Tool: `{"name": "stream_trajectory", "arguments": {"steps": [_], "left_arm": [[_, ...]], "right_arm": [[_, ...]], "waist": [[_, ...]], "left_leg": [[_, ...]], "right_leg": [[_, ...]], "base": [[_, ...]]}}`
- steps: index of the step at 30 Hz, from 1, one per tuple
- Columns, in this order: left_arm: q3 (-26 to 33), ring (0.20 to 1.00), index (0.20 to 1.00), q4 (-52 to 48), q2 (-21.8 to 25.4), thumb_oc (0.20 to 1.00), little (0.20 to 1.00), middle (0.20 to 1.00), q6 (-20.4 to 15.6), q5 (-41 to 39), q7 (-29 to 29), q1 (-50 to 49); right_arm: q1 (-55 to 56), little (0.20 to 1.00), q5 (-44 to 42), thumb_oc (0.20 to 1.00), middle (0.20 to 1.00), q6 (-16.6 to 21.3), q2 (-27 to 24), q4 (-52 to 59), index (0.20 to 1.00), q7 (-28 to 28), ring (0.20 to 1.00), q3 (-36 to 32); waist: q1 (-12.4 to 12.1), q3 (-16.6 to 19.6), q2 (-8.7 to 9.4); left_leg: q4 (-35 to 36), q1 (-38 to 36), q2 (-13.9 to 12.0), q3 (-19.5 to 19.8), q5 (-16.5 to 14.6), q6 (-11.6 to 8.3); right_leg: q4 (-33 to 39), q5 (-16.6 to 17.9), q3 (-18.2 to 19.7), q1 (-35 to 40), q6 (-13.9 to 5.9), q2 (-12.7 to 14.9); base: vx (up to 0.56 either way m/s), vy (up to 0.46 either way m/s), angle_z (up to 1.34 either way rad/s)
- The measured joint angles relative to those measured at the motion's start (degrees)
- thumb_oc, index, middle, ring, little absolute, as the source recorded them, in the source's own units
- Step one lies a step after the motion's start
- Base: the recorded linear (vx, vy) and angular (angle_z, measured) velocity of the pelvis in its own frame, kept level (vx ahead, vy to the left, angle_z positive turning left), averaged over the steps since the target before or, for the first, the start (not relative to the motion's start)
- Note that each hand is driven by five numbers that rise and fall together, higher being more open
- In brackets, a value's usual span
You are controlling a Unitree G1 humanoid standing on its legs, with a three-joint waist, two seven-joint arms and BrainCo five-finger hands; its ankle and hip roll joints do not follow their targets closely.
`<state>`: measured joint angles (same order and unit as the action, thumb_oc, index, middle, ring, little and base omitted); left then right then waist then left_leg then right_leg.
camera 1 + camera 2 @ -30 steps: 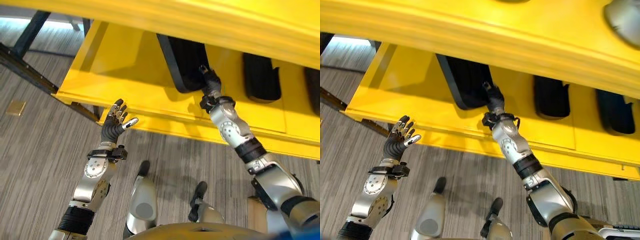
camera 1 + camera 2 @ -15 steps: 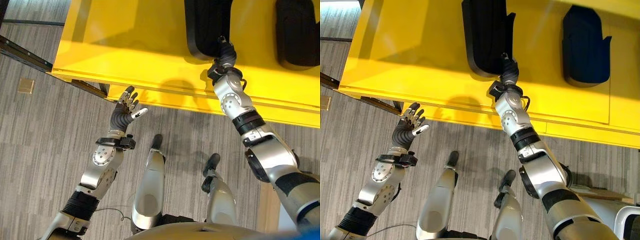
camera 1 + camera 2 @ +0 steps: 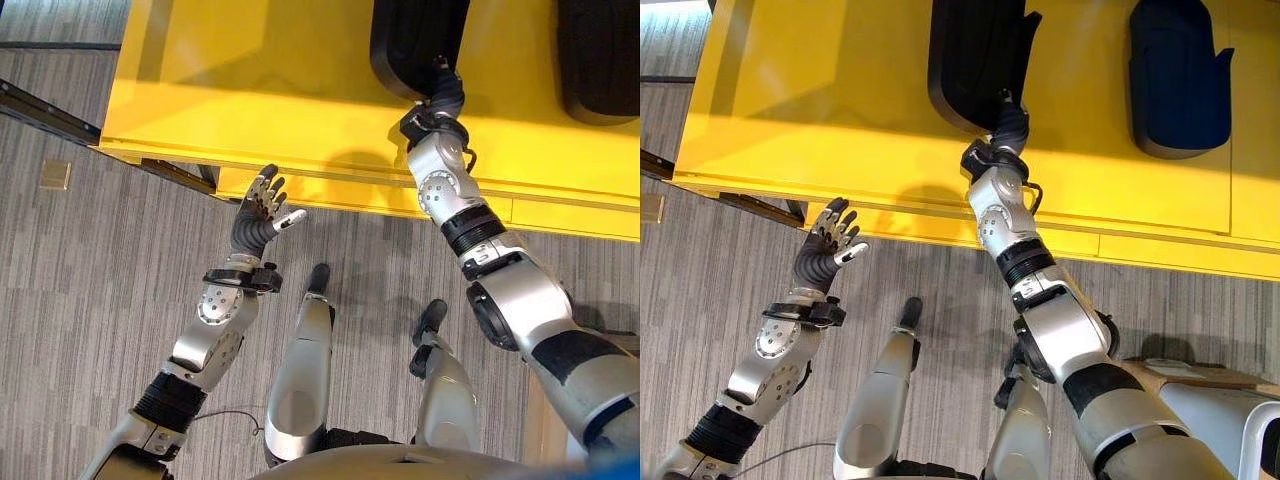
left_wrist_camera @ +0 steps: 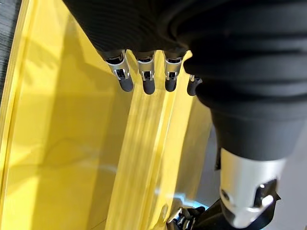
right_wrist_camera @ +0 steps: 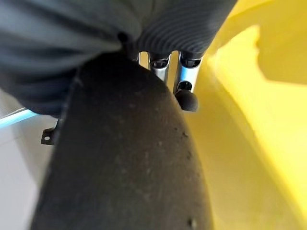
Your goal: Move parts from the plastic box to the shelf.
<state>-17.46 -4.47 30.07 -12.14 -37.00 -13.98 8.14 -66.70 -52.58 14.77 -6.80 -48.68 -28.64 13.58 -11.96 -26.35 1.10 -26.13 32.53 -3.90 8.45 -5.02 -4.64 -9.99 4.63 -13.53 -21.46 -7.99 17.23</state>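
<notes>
Pushing black part (image 3: 975, 60) deeper onto yellow shelf (image 3: 820, 110), right hand (image 3: 1008, 125) fingers closed on its edge, basically placed; left hand (image 3: 262, 212) splayed, empty.

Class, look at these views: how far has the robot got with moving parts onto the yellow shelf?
Done: a second black part already lies on the shelf. In hand: the right hand is at the near end of a black part on the shelf, seemingly placing it; its fingers are closed on the edge. The left hand is open and empty. The box isn't visible, so what remains can't be judged.
</notes>
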Motion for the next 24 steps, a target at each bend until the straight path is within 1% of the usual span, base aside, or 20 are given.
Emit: {"name": "stream_trajectory", "arguments": {"steps": [10, 16, 22, 24], "left_arm": [[-0.1, 1.0, 1.0, 0.0, 0.0, 1.0, 1.0, 1.0, -1.1, 0.0, -0.4, -0.1], [-0.3, 1.0, 1.0, 0.0, 0.0, 1.0, 1.0, 1.0, -1.4, 0.0, -2.4, -0.1], [-0.6, 1.0, 1.0, 0.0, 0.0, 1.0, 1.0, 1.0, -1.9, 0.1, -2.6, -0.2], [-0.6, 1.0, 1.0, 0.0, 0.0, 1.0, 1.0, 1.0, -1.9, 0.1, -2.6, -0.2]], "right_arm": [[-0.5, 0.2, 0.1, 0.2, 0.2, 0.1, -0.1, -0.6, 0.2, -2.0, 0.2, -0.1], [-0.4, 0.2, 1.5, 0.2, 0.2, 0.4, -0.1, -0.6, 0.2, -3.6, 0.2, -0.1], [-0.2, 0.2, 2.2, 0.2, 0.2, 0.7, -0.2, -0.6, 0.2, -5.1, 0.2, -0.2], [0.9, 0.2, 2.3, 0.2, 0.2, 1.3, -0.1, 0.6, 0.2, -5.3, 0.2, -0.2]], "waist": [[0.1, 0.5, -0.2], [0.4, 0.5, -0.18], [2.0, 0.5, -0.14], [2.3, 0.6, -0.1]], "left_leg": [[-0.1, 0.3, 0.7, 0.1, 0.0, 0.05], [-0.9, 0.5, 1.0, -0.1, -0.2, 0.4], [-1.1, 0.6, 1.1, -0.3, -0.3, 0.57], [-1.1, 0.6, 1.0, -0.4, -0.3, 0.59]], "right_leg": [[0.2, 0.0, -0.1, 0.0, 0.0, 0.5], [0.2, 0.0, 0.0, 0.0, 0.01, 0.8], [0.4, 0.1, 0.1, 0.0, 0.09, 0.8], [0.7, 0.2, 0.2, 0.0, 0.25, 0.8]], "base": [[0.0, 0.0, 0.01], [0.0, 0.0, 0.0], [0.0, -0.002, -0.01], [0.0, -0.016, -0.04]]}}
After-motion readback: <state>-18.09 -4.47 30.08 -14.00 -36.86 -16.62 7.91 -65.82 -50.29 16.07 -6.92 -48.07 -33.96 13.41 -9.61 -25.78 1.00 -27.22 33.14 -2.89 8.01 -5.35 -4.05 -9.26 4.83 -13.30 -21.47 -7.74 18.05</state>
